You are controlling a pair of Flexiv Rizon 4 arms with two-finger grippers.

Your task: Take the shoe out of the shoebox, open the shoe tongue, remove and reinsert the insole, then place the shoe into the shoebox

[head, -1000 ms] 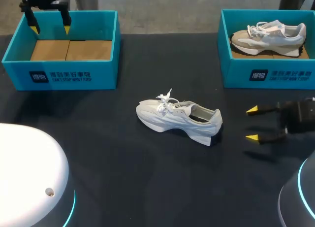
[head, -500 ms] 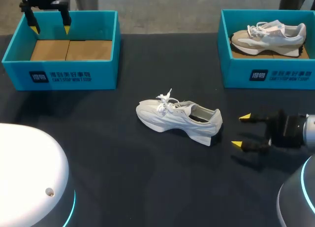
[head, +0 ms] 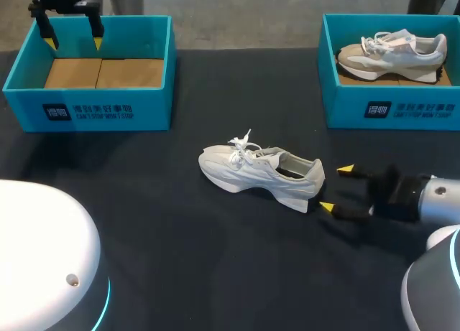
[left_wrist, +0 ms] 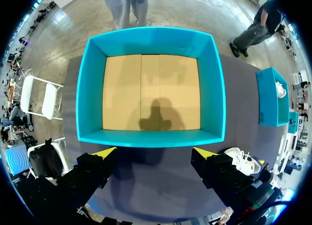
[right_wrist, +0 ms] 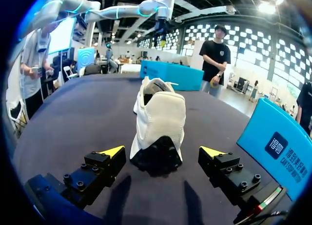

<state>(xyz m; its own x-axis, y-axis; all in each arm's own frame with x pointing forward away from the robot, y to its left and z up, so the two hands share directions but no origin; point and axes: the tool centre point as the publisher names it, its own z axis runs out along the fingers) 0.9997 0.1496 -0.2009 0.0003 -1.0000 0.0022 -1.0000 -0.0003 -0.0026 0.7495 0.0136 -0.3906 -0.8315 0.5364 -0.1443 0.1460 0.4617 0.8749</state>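
Note:
A white shoe lies on the dark table near its middle, toe to the left, heel to the right. My right gripper is open just behind the heel, low over the table, one yellow tip on either side of the heel line. In the right wrist view the shoe's heel stands right ahead of the gripper, not touched. My left gripper hangs open above the empty teal shoebox at the far left. The left wrist view looks down into that shoebox with the gripper above its near wall.
A second teal shoebox at the far right holds another grey-white shoe. In the right wrist view that box stands close beside the gripper. Dark open tabletop lies in front of the shoe.
My right gripper has slid left along the table, from well right of the shoe to just behind its heel. The left arm and the shoe have stayed put.

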